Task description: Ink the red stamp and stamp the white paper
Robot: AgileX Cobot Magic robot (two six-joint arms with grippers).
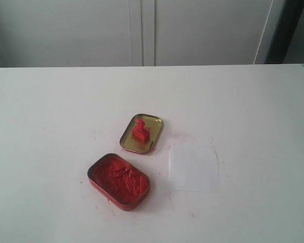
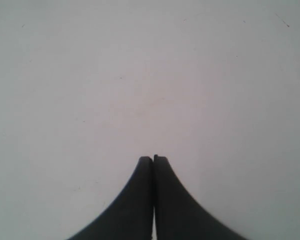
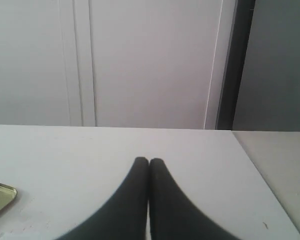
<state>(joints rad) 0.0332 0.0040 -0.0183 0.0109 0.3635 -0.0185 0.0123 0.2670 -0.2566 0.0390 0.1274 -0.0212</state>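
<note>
Left claw (image 2: 153,159): clenched, jaws pressed flat together with nothing between them, over a bare patch of the white table (image 1: 50,111).

Red ink tin (image 1: 110,197): open, full of lumpy red paste, left of the table's middle and closest of the items to the near edge.

Gold lid (image 1: 153,125): lay open side up around mid-table, just beyond the tin toward the far edge, close to it but apart.

The red stamp (image 1: 141,131): stood upright inside the gold lid, knob up, untouched by either claw.

The white paper (image 1: 194,168): flat on the table, just right of the tin and lid, clear of both. Faint red smudges on the table around it.

Right claw (image 3: 149,161): clenched and empty, high over the table, pointing at the far edge. One corner of the gold lid (image 3: 1,197) showed in the right wrist view.
</note>
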